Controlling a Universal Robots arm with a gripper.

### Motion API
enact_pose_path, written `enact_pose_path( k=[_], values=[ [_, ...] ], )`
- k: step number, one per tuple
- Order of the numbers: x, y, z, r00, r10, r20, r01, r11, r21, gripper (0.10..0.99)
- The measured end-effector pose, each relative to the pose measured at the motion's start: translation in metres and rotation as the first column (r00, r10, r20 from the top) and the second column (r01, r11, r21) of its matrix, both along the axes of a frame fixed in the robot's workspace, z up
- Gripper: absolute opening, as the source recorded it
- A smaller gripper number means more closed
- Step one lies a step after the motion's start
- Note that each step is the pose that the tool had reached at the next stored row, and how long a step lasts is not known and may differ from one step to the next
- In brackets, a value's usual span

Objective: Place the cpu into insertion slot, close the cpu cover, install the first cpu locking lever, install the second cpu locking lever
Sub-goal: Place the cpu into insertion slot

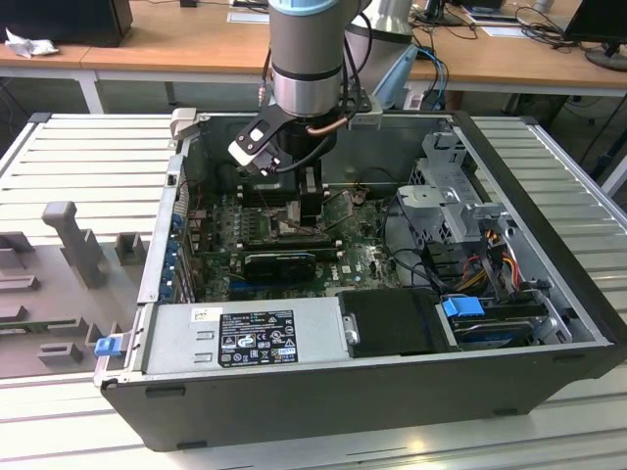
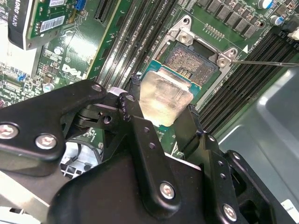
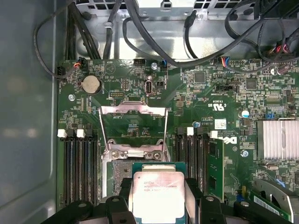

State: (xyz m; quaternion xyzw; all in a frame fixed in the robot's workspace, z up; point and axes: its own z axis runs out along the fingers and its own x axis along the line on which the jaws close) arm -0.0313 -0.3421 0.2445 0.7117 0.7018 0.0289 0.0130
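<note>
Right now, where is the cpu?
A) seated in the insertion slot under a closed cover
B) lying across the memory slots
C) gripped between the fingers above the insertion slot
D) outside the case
C: the cpu sits clamped in the gripper, over the insertion slot whose contacts lie bare, and the cpu cover stands open.

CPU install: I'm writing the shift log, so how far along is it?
Done: nothing is seated yet. In hand: the gripper is shut on the cpu, held over the insertion slot, whose contact field partly shows. Left: the cpu cover stands open and a locking lever sticks out unlatched, so seating, cover and both levers are not yet done.
</note>
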Motion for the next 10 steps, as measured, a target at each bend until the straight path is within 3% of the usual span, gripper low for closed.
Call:
enact_pose_path(
  k=[10],
  values=[
    [0.0,0.0001,-0.0044,1.0,0.0,0.0,0.0,1.0,0.0,0.529]
  ],
)
